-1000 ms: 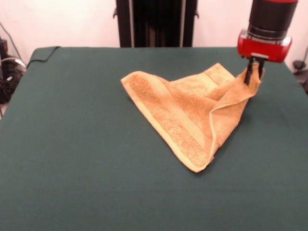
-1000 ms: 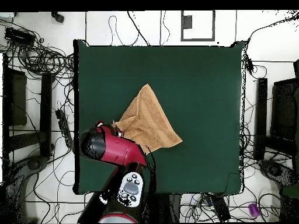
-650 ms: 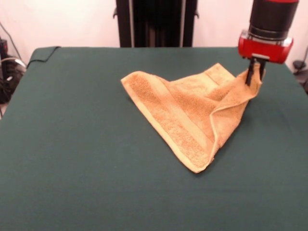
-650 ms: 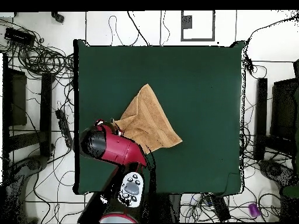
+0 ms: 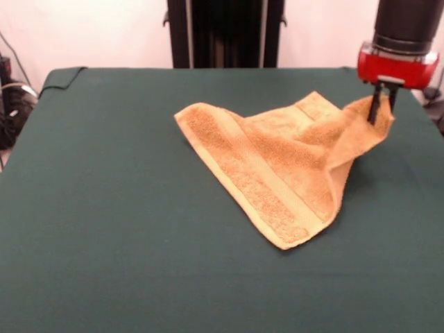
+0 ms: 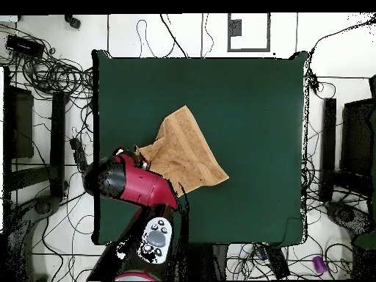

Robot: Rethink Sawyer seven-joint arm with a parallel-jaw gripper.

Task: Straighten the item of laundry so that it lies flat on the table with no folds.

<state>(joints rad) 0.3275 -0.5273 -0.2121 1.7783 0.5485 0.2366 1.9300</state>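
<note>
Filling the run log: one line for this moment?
gripper: shut on orange-tan terry towel corner, lifted | towel: partly unfolded, not flat | dark green cloth table

- The towel (image 5: 277,163) was orange-tan, with a rough terry texture and a paler flat band running across it.
- The table (image 5: 104,208) was covered in a plain dark green cloth without any pattern.
- The gripper (image 5: 383,111) had thin black fingers under a bright red collar, and the arm (image 5: 406,21) above was black.
- In the overhead view the arm (image 6: 136,187) was red with a black end, and a grey panel.
- The wall behind was white.
</note>
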